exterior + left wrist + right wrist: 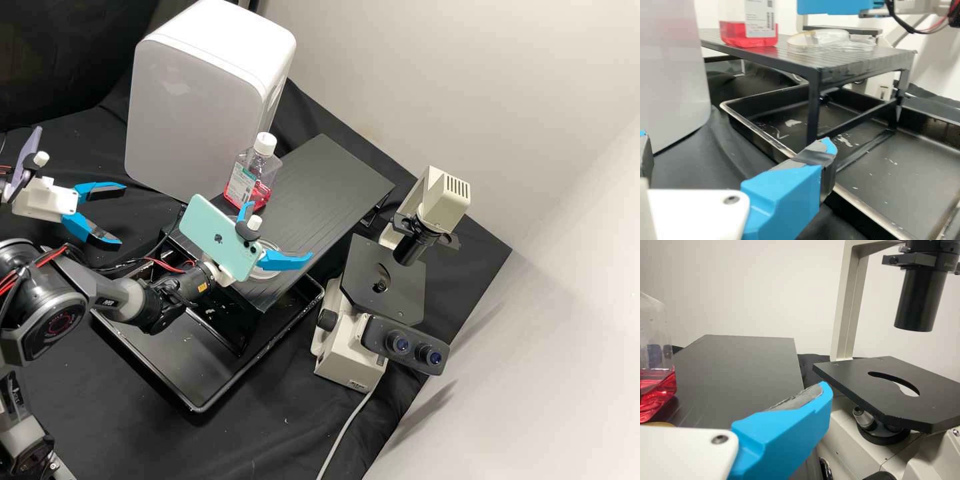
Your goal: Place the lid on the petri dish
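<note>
Left pincer (pixel 120 215) hangs over the black counter (pixel 280 413), near the white box (pixel 200 93) and well apart from the shelf, fingers spread, gripping nothing. Right pincer (pixel 280 230) hovers over the black shelf (pixel 333 180), fingers spread above the petri dish (pixel 817 41), which sits on the shelf top near the red-filled flask (pixel 253 175). A second, flatter clear piece (pixel 861 45) lies just beside the dish; which of the two is the lid cannot be told. The shelf stands in a black tray (pixel 193 373). A microscope (pixel 393 293) stands beside the tray.
</note>
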`<action>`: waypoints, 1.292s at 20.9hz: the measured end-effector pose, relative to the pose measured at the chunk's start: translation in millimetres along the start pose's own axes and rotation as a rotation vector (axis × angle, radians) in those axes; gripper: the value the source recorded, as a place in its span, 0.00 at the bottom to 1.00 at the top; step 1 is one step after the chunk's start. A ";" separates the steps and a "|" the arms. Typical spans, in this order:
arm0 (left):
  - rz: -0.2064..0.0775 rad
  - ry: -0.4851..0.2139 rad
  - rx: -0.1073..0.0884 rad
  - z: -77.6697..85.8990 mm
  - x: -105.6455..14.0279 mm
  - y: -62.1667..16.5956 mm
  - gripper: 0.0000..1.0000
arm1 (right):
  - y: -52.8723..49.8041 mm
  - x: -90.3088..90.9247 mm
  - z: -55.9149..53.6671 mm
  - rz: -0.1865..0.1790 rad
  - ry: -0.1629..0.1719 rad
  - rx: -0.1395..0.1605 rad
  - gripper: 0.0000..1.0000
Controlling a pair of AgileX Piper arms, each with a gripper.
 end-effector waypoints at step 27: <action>-0.006 0.046 0.022 2.8 5.6 -7.7 1.00 | -43.0 -35.6 -36.2 -0.129 0.141 -0.078 1.00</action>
